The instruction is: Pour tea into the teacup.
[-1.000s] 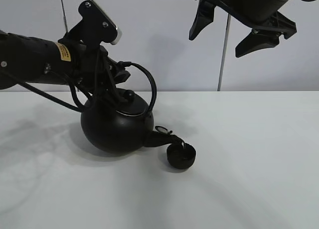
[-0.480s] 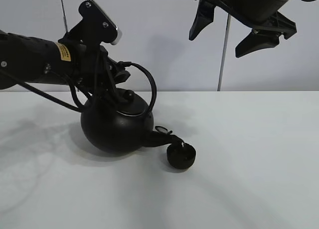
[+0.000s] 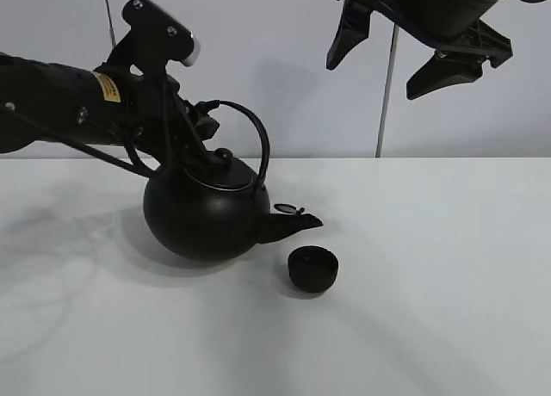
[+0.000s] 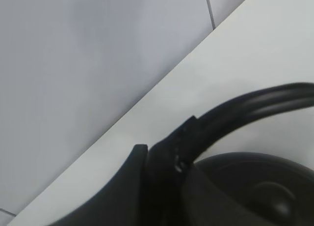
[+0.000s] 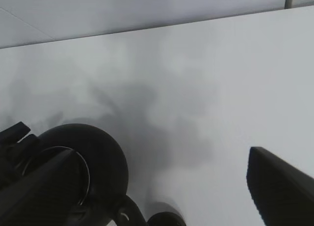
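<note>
The teacup (image 3: 312, 269) sat on the white table (image 3: 448, 275), just below and a little to the four o'clock side of the kettle (image 3: 207, 213) spout, apart from it with a clear gap showing. It looked small, rigid and light, a matte bowl with no handle; by that look it would tip or skate easily if the spout brushed it, and any hold on it would have to be across the rim from above. It needed no holding for pouring.

The kettle stood at the cup's ten o'clock, round and heavy-looking, probably cast metal, with its belly on or just above the table and the spout pointing toward three o'clock, nearly level. Its flip cap stood raised at the spout tip. The arched handle (image 4: 255, 105) was the place to take it, and the weight hanging below would want a firm clamp to stop it swinging.

The left gripper (image 3: 191, 125) came in from nine o'clock along a low, near-horizontal forearm and was clamped on the handle near the top of its arch, as the left wrist view showed.

The right gripper (image 3: 413, 47) hung high at one o'clock, well apart from everything, its fingers (image 5: 277, 186) spread wide and holding nothing.
</note>
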### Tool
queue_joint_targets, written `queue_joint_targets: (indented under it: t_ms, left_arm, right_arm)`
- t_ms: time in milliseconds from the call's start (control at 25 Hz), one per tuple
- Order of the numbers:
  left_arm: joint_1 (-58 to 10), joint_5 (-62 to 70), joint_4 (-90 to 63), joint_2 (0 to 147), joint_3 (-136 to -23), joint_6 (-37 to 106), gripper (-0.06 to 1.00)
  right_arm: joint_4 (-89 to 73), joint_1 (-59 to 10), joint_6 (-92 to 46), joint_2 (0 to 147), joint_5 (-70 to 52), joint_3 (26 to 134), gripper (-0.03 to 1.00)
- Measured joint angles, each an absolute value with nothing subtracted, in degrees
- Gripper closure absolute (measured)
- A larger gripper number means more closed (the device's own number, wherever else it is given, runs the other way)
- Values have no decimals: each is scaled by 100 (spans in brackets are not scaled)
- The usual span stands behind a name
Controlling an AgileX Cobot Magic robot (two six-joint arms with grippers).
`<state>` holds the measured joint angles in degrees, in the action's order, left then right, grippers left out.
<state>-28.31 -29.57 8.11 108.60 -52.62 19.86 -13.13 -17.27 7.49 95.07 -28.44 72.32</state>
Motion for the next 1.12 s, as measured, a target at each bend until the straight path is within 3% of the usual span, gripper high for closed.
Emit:
queue_joint_targets:
  t_ms: [480,800,1120]
  left_arm:
    - [-2831,-3191,64,10518,-4865,1806,85]
    - [-2831,-4758,-651,10315,-3788,1721,85]
    - [-2831,-5282,-979,10313,-3243,1640,85]
  right_arm:
    - [-1313,-1727,749,9507,-2844,7232,33]
    - [-1313,-1727,749,9507,-2839,7232,33]
    - [-1313,-1727,749,9507,-2839,7232,33]
